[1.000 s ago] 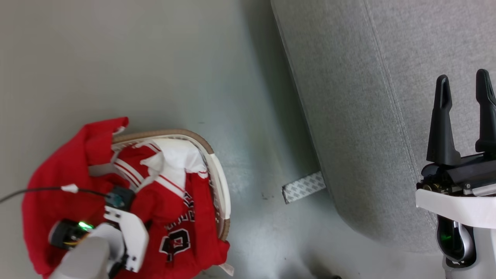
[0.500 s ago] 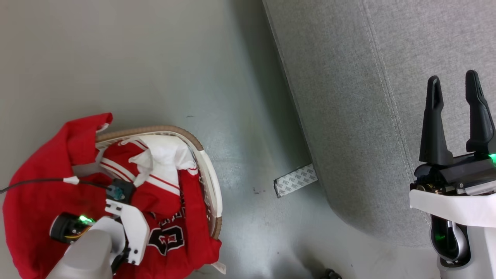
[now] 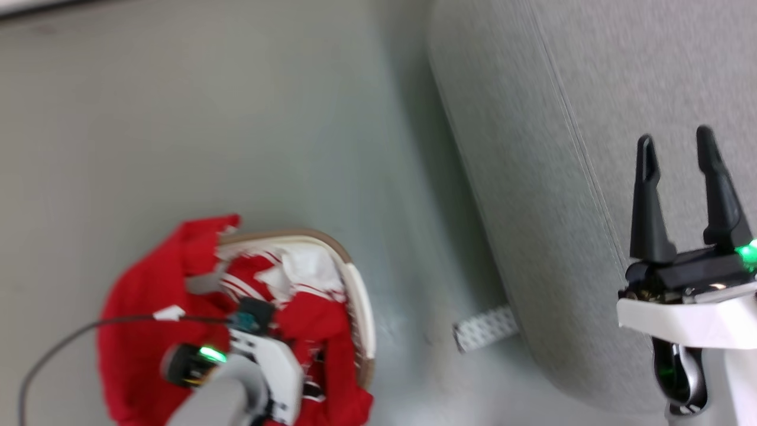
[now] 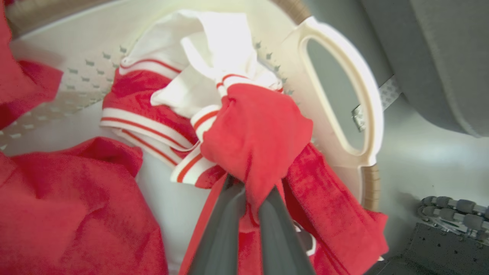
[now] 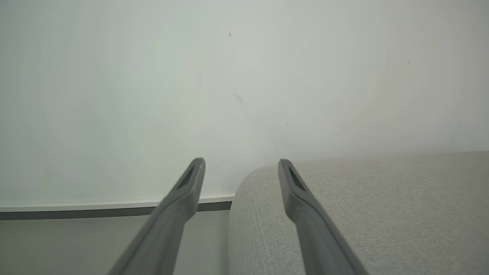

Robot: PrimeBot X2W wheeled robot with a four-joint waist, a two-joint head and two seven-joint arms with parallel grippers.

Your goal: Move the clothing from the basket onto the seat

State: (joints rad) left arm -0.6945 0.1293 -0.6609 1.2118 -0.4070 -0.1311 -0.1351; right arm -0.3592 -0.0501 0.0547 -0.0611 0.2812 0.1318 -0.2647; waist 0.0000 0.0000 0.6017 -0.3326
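Note:
The clothing fills the white, tan-rimmed basket (image 3: 359,296) at the lower left. A plain red garment (image 3: 136,337) hangs over the basket's left rim. In the left wrist view my left gripper (image 4: 248,193) is shut on a bunched fold of the red-and-white jersey (image 4: 259,130), still inside the basket. The plain red garment (image 4: 68,214) lies to its left. My left arm (image 3: 260,373) covers the grip from above. Over the grey seat (image 3: 591,118), my right gripper (image 3: 677,148) stands open and holds nothing. Its wrist view shows the right gripper (image 5: 240,168) open.
Grey floor (image 3: 236,118) lies between the basket and the seat. A white patterned strip (image 3: 485,328) sticks out at the seat's base. A black cable (image 3: 89,328) trails over the red garment. A pale wall (image 5: 229,76) and baseboard (image 5: 76,212) stand behind the seat's rounded edge (image 5: 363,214).
My left gripper has shut on the jersey and the fabric has bunched up around it. The head camera has shifted, so the whole picture moved. The right gripper stays open.

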